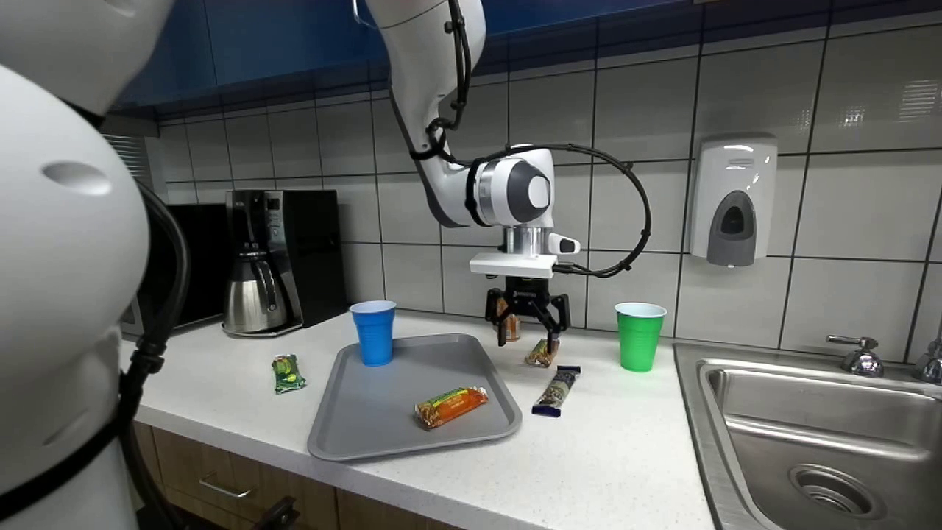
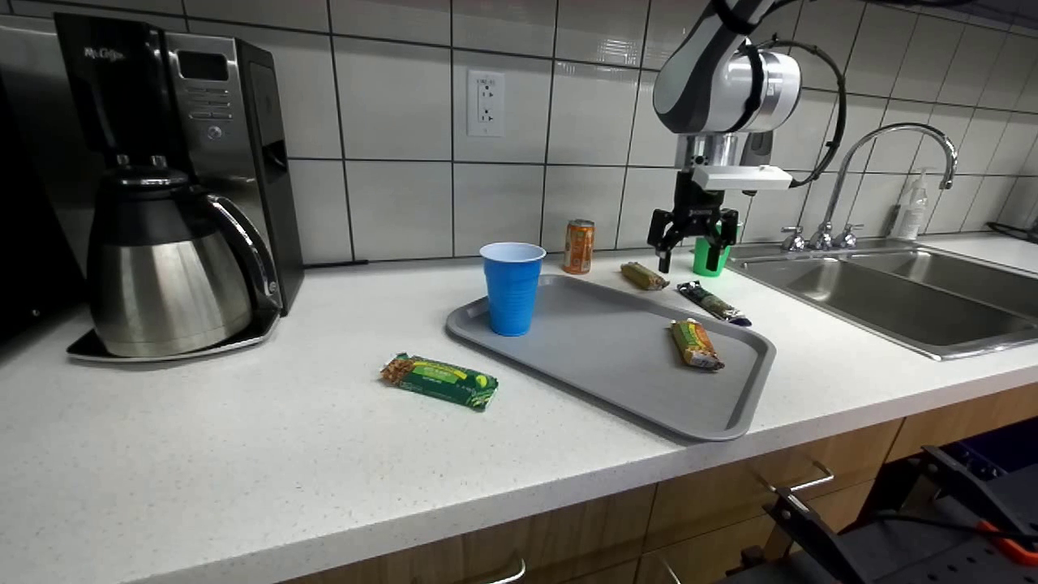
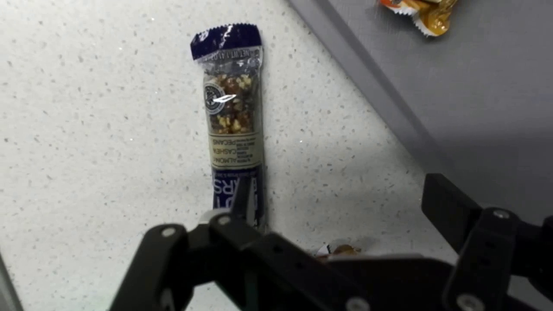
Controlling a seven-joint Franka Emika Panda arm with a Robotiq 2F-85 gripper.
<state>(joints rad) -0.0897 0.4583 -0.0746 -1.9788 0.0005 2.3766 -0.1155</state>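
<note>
My gripper (image 1: 527, 344) hangs above the counter with its jaws wide apart and nothing between them; in an exterior view its fingers (image 2: 665, 261) also stand spread. Below it lies a nut bar in clear wrap with dark blue ends (image 3: 235, 108), beside the grey tray (image 3: 497, 77). In the wrist view one finger covers part of that bar. Behind it rests another wrapped bar (image 2: 643, 276), mostly hidden by the gripper in the wrist view. An orange-wrapped bar (image 1: 450, 406) and a blue cup (image 1: 375, 335) are on the tray.
A green cup (image 1: 639, 337) stands near the steel sink (image 1: 831, 412). An orange can (image 2: 579, 246) is close to the tiled wall. Left of the tray lies a green-wrapped bar (image 2: 442, 380). The coffee maker (image 2: 178, 203) stands farther left. A soap dispenser (image 1: 734, 199) hangs on the wall.
</note>
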